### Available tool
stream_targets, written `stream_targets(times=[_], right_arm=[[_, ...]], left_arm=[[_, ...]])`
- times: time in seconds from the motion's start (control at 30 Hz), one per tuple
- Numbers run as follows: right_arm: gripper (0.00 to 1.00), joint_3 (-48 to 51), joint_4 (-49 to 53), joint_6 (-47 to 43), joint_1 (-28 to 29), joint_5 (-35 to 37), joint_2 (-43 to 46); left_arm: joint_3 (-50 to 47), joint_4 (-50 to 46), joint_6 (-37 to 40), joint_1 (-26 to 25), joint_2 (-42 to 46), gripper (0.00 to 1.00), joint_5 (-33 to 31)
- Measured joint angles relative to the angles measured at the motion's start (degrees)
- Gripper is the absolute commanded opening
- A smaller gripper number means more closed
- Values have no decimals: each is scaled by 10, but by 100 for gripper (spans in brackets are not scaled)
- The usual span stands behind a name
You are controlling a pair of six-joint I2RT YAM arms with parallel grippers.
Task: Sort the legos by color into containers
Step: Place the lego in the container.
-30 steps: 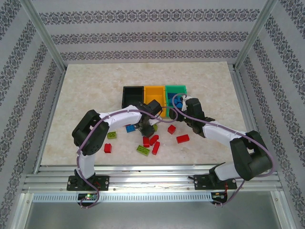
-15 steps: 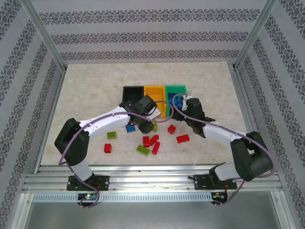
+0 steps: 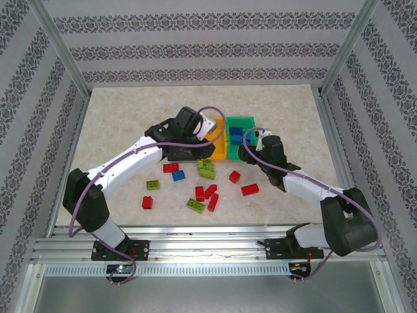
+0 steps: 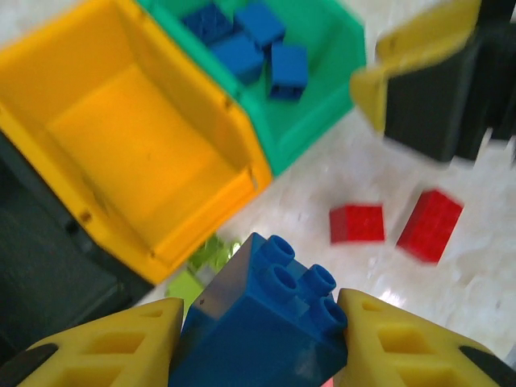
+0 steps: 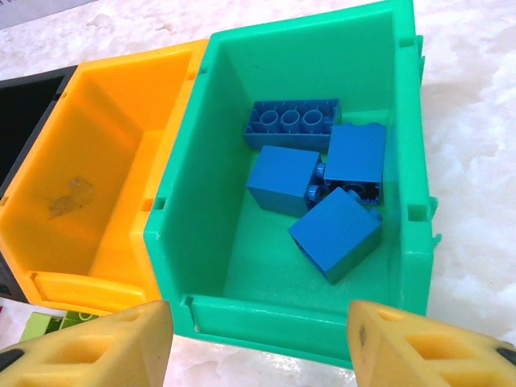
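Marble-look tabletop (image 3: 117,130) with legos (image 3: 249,190), patterned walls (image 3: 195,49)

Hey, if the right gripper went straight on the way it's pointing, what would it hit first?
Probably the green bin: its near wall sits right ahead of the open right gripper, with the blue bricks inside just beyond. Depth is hard to judge.

Brightly and evenly lit from above; only faint, soft shadows under the left arm (image 3: 124,166) on the pale table (image 3: 117,124). Crisp throughout from overhead. Mild sheen on the marble at the right in the right wrist view. Motion-smeared toward the right in the left wrist view, red lego (image 4: 429,226) fuzzy-edged, near blue lego (image 4: 266,322) slightly soft.
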State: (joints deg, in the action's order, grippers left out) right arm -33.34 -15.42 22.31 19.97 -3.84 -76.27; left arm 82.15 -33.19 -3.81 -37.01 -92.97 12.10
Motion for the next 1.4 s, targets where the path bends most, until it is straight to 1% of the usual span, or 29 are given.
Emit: stream_targets(times=[0.1, 0.23, 0.33, 0.4, 0.5, 0.53, 0.57, 0.63, 0.73, 0.77, 0.8, 0.93, 1.03, 1.1, 1.4], right_arm=[[60, 2, -2, 0, 0, 3, 5], [60, 12, -12, 0, -4, 13, 17], [61, 20, -13, 3, -16, 17, 28], [61, 29, -20, 5, -24, 19, 38], [61, 43, -29, 12, -32, 29, 56], [62, 49, -33, 16, -37, 31, 62], [63, 56, -37, 18, -40, 33, 69], [63, 72, -44, 24, -47, 39, 89], [64, 85, -50, 32, -56, 45, 108], [64, 87, -50, 33, -56, 45, 111], [64, 87, -50, 35, -56, 45, 113], [64, 88, -58, 46, -56, 44, 111], [64, 88, -63, 51, -56, 39, 103], [64, 88, -67, 55, -56, 36, 97], [64, 88, -74, 63, -56, 27, 93]], left_arm=[[69, 17, -21, 0, -45, 25, 9], [188, 24, -38, 0, -145, 25, 25], [293, 8, -47, 0, -234, 26, 42], [358, -4, -54, 0, -291, 30, 52], [436, -30, -59, 0, -358, 30, 52], [459, -38, -63, 0, -377, 32, 52], [475, -45, -67, 0, -392, 36, 50], [489, -52, -76, 1, -412, 45, 51], [489, -64, -90, 1, -420, 58, 52], [489, -66, -94, 1, -420, 70, 53], [489, -69, -97, 1, -420, 72, 53], [486, -71, -101, 1, -415, 73, 49], [452, -70, -101, 1, -386, 74, 41], [399, -64, -101, 1, -344, 75, 38], [52, 33, -108, 1, -83, 75, 1]])
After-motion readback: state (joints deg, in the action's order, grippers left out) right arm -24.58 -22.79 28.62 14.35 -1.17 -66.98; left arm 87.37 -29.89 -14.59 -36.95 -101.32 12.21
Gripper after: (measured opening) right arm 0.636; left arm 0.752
